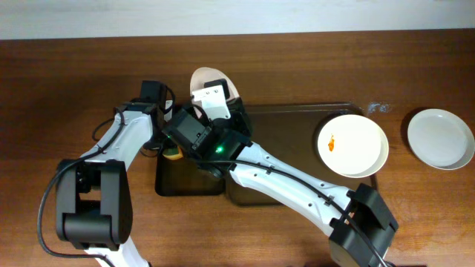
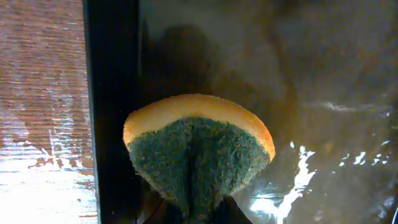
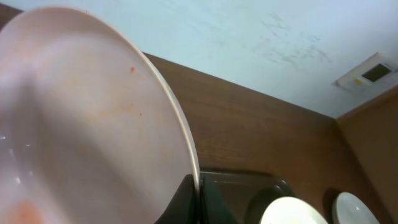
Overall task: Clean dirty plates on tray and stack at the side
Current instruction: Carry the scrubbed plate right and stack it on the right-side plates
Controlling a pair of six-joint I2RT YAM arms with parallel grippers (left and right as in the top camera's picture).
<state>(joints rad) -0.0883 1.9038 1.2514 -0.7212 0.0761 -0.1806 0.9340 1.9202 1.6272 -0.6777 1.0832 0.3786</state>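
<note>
My right gripper (image 3: pixel 198 202) is shut on the rim of a white plate (image 3: pixel 81 124) and holds it tilted on edge; faint orange smears show on it. From overhead this plate (image 1: pixel 199 77) peeks out behind the arms, left of the brown tray (image 1: pixel 289 122). My left gripper (image 2: pixel 198 218) is shut on a yellow sponge with a green scrub face (image 2: pixel 196 155), over the black tray (image 2: pixel 112 93). A second plate (image 1: pixel 352 144) with an orange smear lies on the brown tray's right end. A third, clean plate (image 1: pixel 440 138) lies on the table to the right.
The black tray (image 1: pixel 189 184) sits left of the brown tray, under both wrists. The two arms meet closely over it. A small patch of glare shows on the table by the brown tray's far right corner. The wall runs along the table's far edge.
</note>
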